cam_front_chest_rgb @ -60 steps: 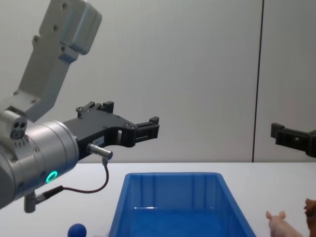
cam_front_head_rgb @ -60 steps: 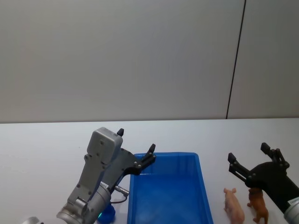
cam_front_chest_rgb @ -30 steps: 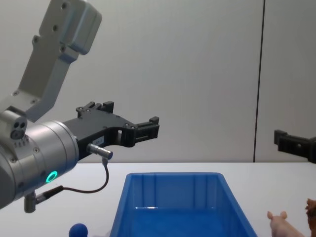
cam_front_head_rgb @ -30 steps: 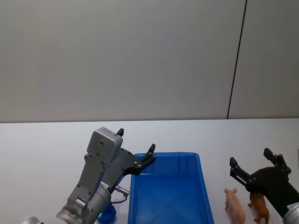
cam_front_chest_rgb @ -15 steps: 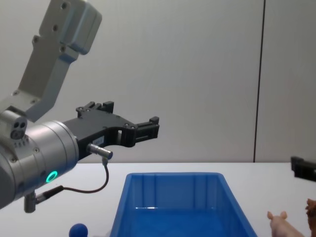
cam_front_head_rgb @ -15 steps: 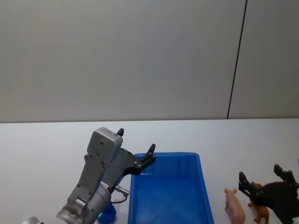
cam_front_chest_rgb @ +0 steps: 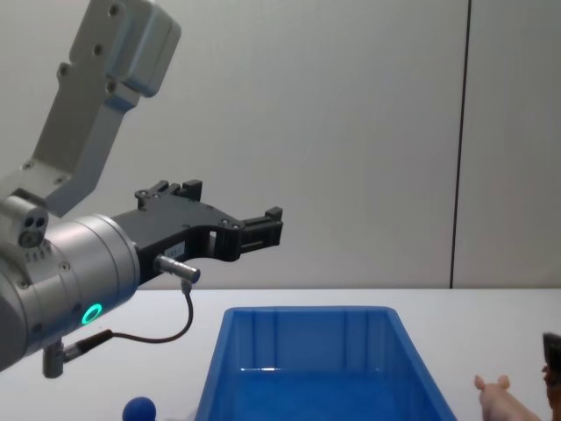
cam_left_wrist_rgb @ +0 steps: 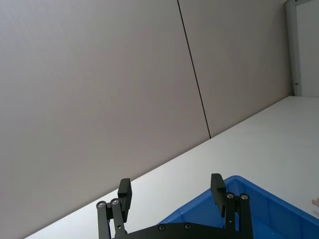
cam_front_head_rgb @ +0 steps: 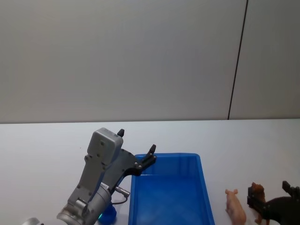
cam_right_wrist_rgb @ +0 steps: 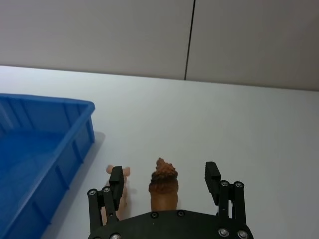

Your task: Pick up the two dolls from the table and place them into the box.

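Note:
On the white table (cam_front_head_rgb: 225, 136), the reddish-brown doll (cam_right_wrist_rgb: 163, 186) stands between the spread fingers of my right gripper (cam_right_wrist_rgb: 164, 177), which is open and low over the tabletop. In the head view that gripper (cam_front_head_rgb: 269, 197) sits at the lower right around the brown doll (cam_front_head_rgb: 257, 192). The pale pink doll (cam_front_head_rgb: 235, 206) lies just left of it, beside the blue box (cam_front_head_rgb: 166, 155), and also appears in the right wrist view (cam_right_wrist_rgb: 126, 172) and chest view (cam_front_chest_rgb: 500, 399). My left gripper (cam_front_head_rgb: 137, 141) hangs open above the box's far left corner.
A small blue ball (cam_front_chest_rgb: 140, 409) rests on the table left of the box (cam_front_chest_rgb: 307, 310). The box (cam_right_wrist_rgb: 75, 103) looks empty inside. A grey wall with a dark vertical seam stands behind the table.
My right gripper has dropped steadily lower and nearer, ending with its open fingers on either side of the brown doll. The left arm and both dolls have stayed put.

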